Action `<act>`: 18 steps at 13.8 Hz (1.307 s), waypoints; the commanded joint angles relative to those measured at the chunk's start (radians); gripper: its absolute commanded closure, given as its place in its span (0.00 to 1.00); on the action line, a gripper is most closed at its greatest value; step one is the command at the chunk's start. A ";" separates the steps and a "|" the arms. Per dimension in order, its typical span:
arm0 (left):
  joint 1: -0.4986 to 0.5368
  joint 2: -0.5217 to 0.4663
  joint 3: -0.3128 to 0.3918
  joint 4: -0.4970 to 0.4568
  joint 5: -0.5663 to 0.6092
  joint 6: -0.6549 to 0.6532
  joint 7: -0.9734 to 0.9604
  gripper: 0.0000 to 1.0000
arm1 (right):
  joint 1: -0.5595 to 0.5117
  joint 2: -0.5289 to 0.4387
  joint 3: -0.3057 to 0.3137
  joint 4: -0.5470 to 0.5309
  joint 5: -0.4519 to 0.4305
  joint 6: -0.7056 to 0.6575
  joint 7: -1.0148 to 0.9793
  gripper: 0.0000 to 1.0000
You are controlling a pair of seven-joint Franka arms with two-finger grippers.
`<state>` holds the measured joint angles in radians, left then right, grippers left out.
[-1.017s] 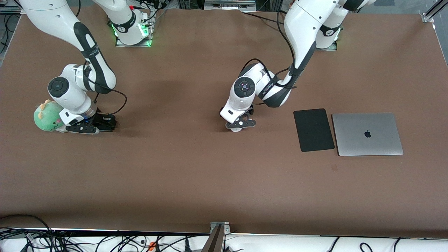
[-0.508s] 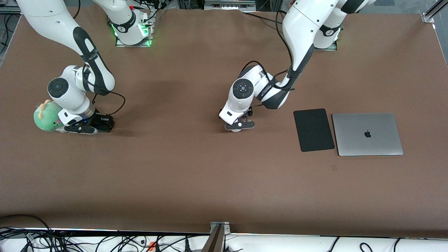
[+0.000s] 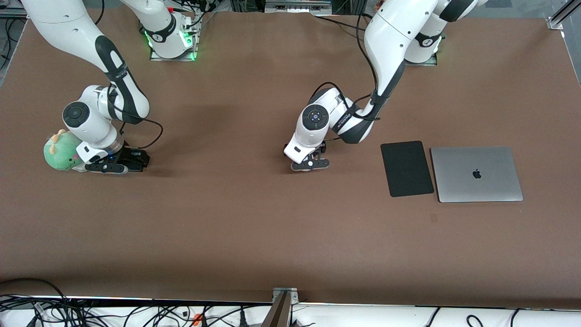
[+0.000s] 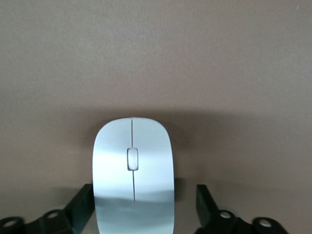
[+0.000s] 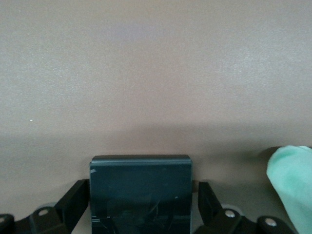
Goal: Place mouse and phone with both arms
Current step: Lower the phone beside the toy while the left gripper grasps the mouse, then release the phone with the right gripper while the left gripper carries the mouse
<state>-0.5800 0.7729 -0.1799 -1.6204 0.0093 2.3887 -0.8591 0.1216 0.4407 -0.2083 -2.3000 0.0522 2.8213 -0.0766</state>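
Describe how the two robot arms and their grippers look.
Both arms, left arm and right arm, are glossy white, jointed and rounded, with black bands and loose black cables. Each wrist has a dark round cap. The left gripper and right gripper are black, with two fingers each. Green lights glow at the right arm's base.

Left gripper [image 3: 310, 165] lowered onto the mouse [image 4: 133, 178], now hiding it from the front camera; right gripper [image 3: 119, 166] open over the black phone.
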 commanded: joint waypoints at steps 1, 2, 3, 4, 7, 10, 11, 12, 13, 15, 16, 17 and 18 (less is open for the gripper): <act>0.000 0.008 0.010 0.036 0.032 -0.013 -0.009 0.67 | -0.014 -0.036 0.012 0.045 0.003 -0.103 -0.023 0.00; 0.002 0.005 0.011 0.036 0.032 -0.014 -0.008 0.71 | -0.014 -0.042 0.012 0.081 0.003 -0.174 -0.023 0.00; 0.012 0.003 0.011 0.034 0.032 -0.016 -0.006 0.75 | -0.014 -0.053 0.012 0.135 0.003 -0.272 -0.023 0.00; 0.025 -0.001 0.010 0.033 0.032 -0.019 -0.006 0.79 | -0.014 -0.056 0.012 0.193 0.003 -0.374 -0.023 0.00; 0.096 -0.056 0.004 0.024 0.028 -0.107 0.107 0.84 | -0.014 -0.057 0.012 0.330 0.003 -0.558 -0.023 0.00; 0.202 -0.127 -0.003 0.007 0.024 -0.242 0.242 0.84 | -0.014 -0.060 0.012 0.439 0.006 -0.667 -0.037 0.00; 0.250 -0.154 -0.004 -0.025 0.018 -0.246 0.308 0.84 | -0.014 -0.062 0.012 0.483 0.009 -0.718 -0.038 0.00; 0.285 -0.190 -0.007 -0.061 0.015 -0.246 0.351 0.84 | -0.014 -0.069 0.012 0.525 0.017 -0.771 -0.038 0.00; 0.313 -0.223 -0.009 -0.100 0.014 -0.246 0.380 0.84 | -0.014 -0.080 0.013 0.563 0.047 -0.825 -0.038 0.00; 0.374 -0.282 -0.009 -0.191 0.015 -0.238 0.426 0.84 | -0.014 -0.111 0.013 0.623 0.106 -0.928 -0.037 0.00; 0.406 -0.308 -0.009 -0.243 0.015 -0.214 0.457 0.83 | -0.013 -0.132 0.013 0.651 0.107 -0.974 -0.031 0.00; 0.429 -0.338 -0.009 -0.307 0.015 -0.171 0.483 0.83 | -0.011 -0.157 0.015 0.668 0.107 -1.023 -0.023 0.00; 0.451 -0.371 -0.009 -0.384 0.015 -0.111 0.506 0.83 | -0.010 -0.181 0.015 0.680 0.107 -1.064 -0.023 0.00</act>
<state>-0.1769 0.5108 -0.1714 -1.8167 0.0163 2.1786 -0.4039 0.1219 0.3156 -0.2051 -1.6419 0.1409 1.8414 -0.0950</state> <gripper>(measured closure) 0.383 0.000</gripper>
